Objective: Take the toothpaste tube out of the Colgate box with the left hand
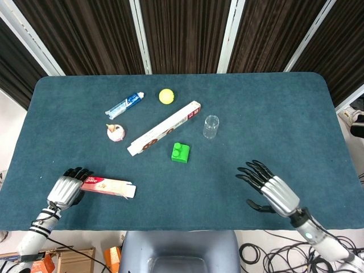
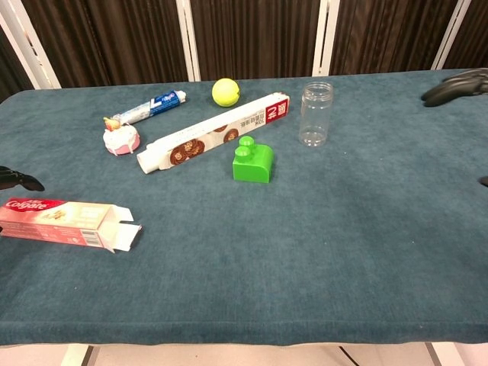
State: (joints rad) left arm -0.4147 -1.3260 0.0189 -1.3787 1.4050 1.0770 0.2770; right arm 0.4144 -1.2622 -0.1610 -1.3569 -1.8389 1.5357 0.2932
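The red-and-white Colgate box [image 1: 108,186] [image 2: 64,223] lies flat near the table's front left, its opened flap end [image 2: 122,233] pointing right. What is inside it does not show. My left hand [image 1: 67,188] sits just off the box's left end, holding nothing; only its dark fingertips [image 2: 20,178] enter the chest view, clear of the box. A blue-and-white toothpaste tube [image 1: 124,105] [image 2: 152,107] lies at the back left. My right hand [image 1: 269,190] hovers open with fingers spread over the front right; its fingertips [image 2: 457,85] show at the chest view's right edge.
A long biscuit box [image 1: 164,128] lies diagonally mid-table, with a green brick [image 1: 181,152], a clear jar [image 1: 211,126], a yellow ball [image 1: 166,96] and a small pink cake toy [image 1: 115,132] around it. The table's front edge [image 1: 187,226] runs just below both hands.
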